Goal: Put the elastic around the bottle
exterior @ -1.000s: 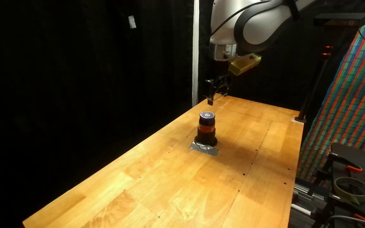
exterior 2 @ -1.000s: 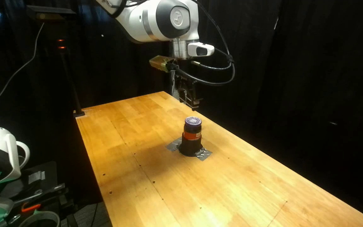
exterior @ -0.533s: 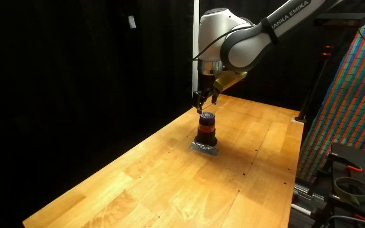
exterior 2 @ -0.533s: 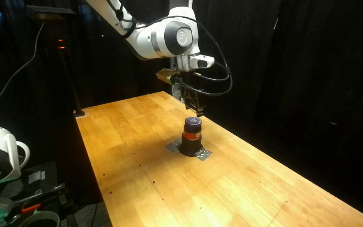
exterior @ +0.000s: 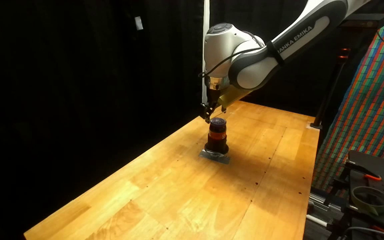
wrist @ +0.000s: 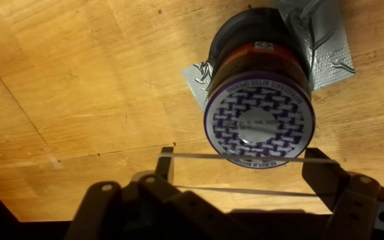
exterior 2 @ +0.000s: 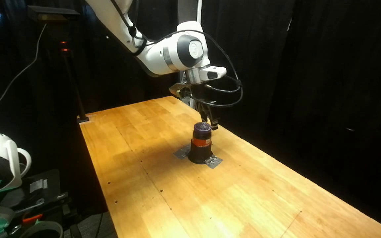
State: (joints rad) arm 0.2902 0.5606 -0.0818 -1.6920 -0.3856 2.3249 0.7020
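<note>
Gripper (wrist: 239, 158) lower (bottle (wrist: 260, 110) in holder (exterior 2: 199, 155))

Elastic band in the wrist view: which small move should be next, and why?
Probably shift the end effector horizontally toward the jar before lowering: in the wrist view, one strand of the elastic band overlaps the lid while the other lies clear of it, so the band seems off-centre.

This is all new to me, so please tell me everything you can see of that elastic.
The elastic is a thin, pale greyish, rubbery-looking loop, hooked around the spread fingers of the gripper and pulled into two nearly straight strands above the table. It is not around the bottle: in the wrist view one strand crosses the lid near its rim and the other does not. Whether it touches the lid can't be told.
</note>
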